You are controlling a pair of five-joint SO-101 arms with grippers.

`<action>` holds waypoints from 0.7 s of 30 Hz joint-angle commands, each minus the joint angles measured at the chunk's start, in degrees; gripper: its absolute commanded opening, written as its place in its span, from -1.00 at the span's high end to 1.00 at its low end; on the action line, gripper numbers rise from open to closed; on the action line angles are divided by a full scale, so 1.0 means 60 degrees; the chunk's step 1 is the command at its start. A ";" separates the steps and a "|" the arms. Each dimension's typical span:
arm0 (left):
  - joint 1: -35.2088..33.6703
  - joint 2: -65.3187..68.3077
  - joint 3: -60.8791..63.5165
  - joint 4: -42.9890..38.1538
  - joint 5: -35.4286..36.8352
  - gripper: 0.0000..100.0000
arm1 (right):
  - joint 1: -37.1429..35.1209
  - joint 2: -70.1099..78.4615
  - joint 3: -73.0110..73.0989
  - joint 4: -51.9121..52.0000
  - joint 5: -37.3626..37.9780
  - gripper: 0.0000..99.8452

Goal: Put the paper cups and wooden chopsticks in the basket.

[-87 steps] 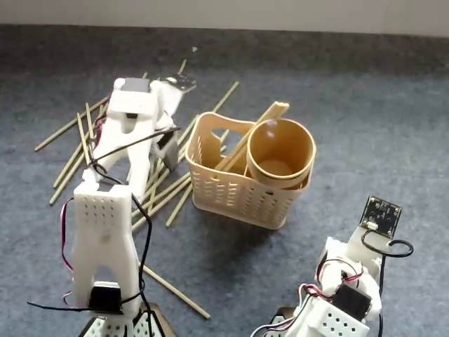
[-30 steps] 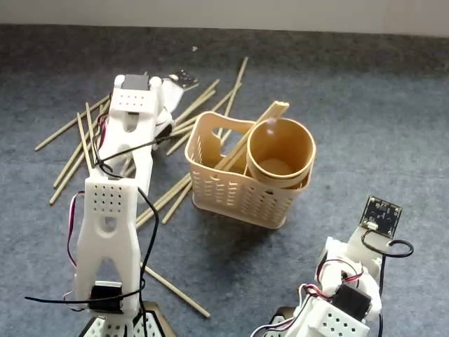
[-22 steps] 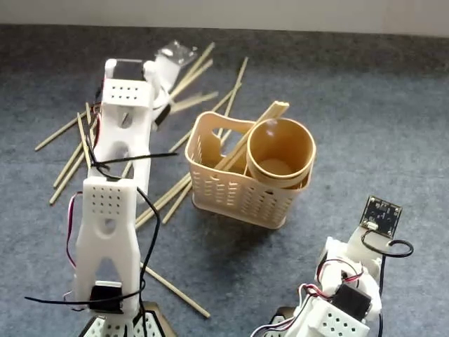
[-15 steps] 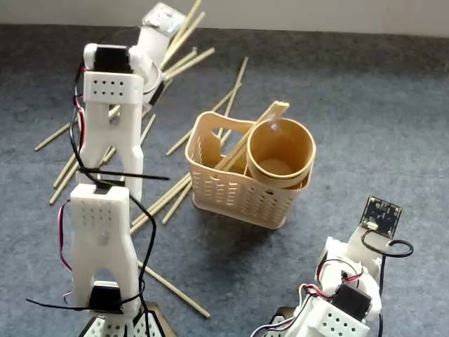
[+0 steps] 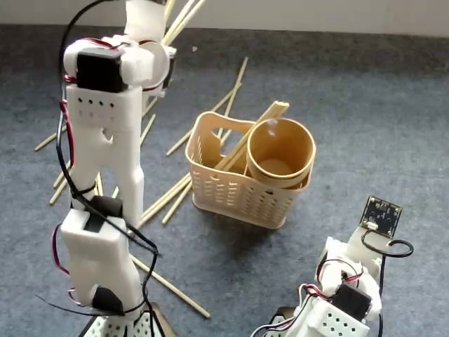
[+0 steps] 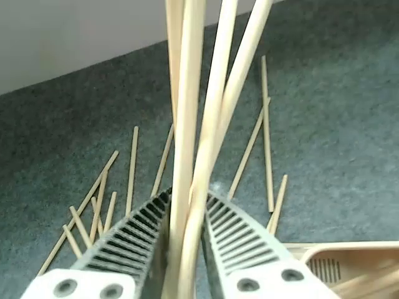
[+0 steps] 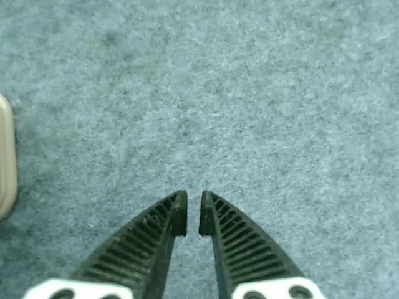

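My left gripper [image 6: 187, 204] is shut on a bundle of wooden chopsticks [image 6: 201, 93] and holds them high above the carpet, behind and to the left of the basket. In the high view the raised left arm ends at that gripper [image 5: 150, 17], and the held chopsticks [image 5: 184, 8] jut toward the back wall. The tan plastic basket [image 5: 223, 184] holds a paper cup [image 5: 280, 150] and a couple of chopsticks [image 5: 254, 132]. Several loose chopsticks [image 5: 168, 195] lie on the carpet to its left. My right gripper [image 7: 192, 219] is shut on nothing, low over bare carpet.
The folded right arm [image 5: 345, 298] sits at the front right, clear of the basket. A loose chopstick [image 5: 172, 289] lies near the left arm's base. The basket's rim [image 6: 349, 265] shows beside the left gripper, and its edge [image 7: 5, 156] shows in the right wrist view.
The left arm closed on a bundle of chopsticks on the carpet and lifted them up and back toward the wall. The right arm, basket and cup stayed still.
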 commanded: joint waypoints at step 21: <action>0.3363 -0.1062 -0.0095 -0.0747 0.1817 0.99 | -0.0007 -0.0037 0.1429 0.0066 0.0059 0.89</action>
